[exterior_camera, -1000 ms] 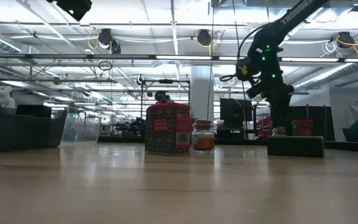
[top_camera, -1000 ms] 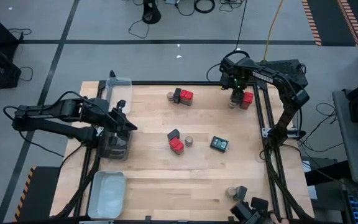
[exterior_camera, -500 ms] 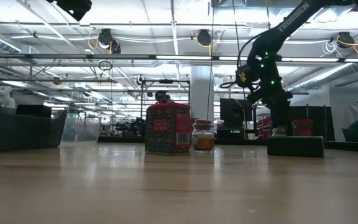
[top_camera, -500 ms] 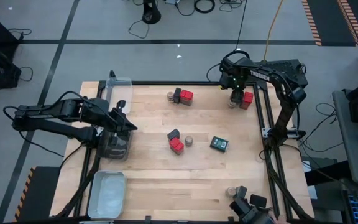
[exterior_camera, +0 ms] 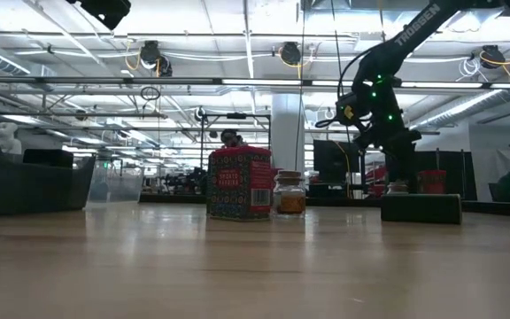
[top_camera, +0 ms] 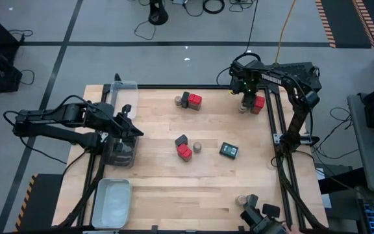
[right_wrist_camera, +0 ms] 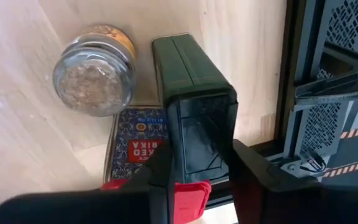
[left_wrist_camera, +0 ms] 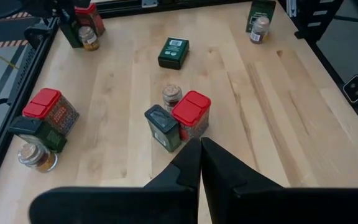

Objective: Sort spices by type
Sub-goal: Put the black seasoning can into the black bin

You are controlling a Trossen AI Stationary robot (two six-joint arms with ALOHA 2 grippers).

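Note:
The spices stand in groups on the wooden table (top_camera: pixel 154 182). At the far right corner are a round jar (right_wrist_camera: pixel 93 74), a red tin (right_wrist_camera: pixel 140 148) and a dark green tin (right_wrist_camera: pixel 188 81). My right gripper (right_wrist_camera: pixel 201 155) is shut on the dark tin, also seen from above (top_camera: pixel 247 99). Another jar, dark tin and red tin (top_camera: pixel 195 101) stand at the far edge. A third such group (top_camera: pixel 185 152) is in the middle, with a flat dark tin (top_camera: pixel 229 150) beside it. My left gripper (left_wrist_camera: pixel 201 152) hangs shut over the table's left side. My right gripper pinches the dark green tin between its two fingers (right_wrist_camera: pixel 161 168), one on each of two opposite sides near the tin's top end (right_wrist_camera: pixel 197 134). The fingers come steeply from above. The tin is upright, and its lower end (right_wrist_camera: pixel 176 46) looks to be on the table beside the jar.
The table's black frame rail (right_wrist_camera: pixel 303 93) runs close behind the held tin. A clear tray (top_camera: pixel 124 94), a dark tray (top_camera: pixel 121 151) and a pale tray (top_camera: pixel 112 201) line the left edge. A jar (top_camera: pixel 241 199) and a dark tin (top_camera: pixel 251 201) stand at the near right.

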